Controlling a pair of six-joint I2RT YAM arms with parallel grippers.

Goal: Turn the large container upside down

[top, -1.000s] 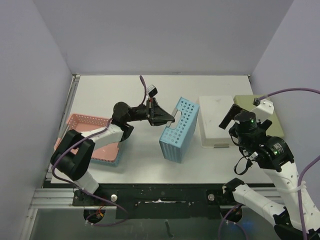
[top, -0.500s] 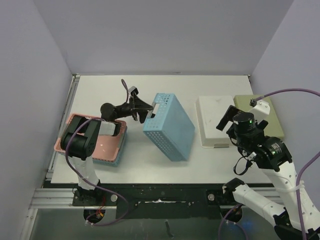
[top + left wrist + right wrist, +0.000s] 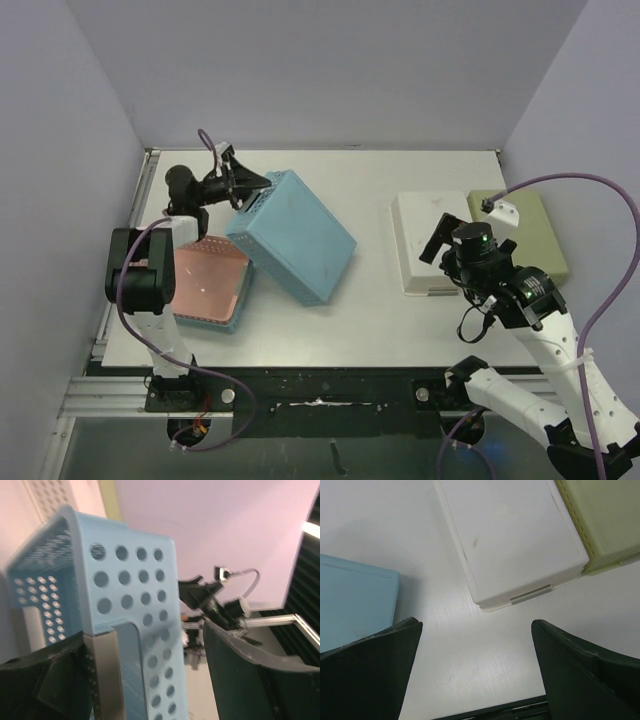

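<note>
Large container point(image 3: 295, 235) lies bottom-up, left claw point(image 3: 243, 190) apparently spread astride its wall.

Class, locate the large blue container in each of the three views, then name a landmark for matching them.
Top external: the blue container lies left of centre, solid base up.
Left wrist: it fills the left and middle, holed wall close up.
Right wrist: only a corner shows at the left edge.
Landmark: the white box, in the top external and right wrist views only.
</note>
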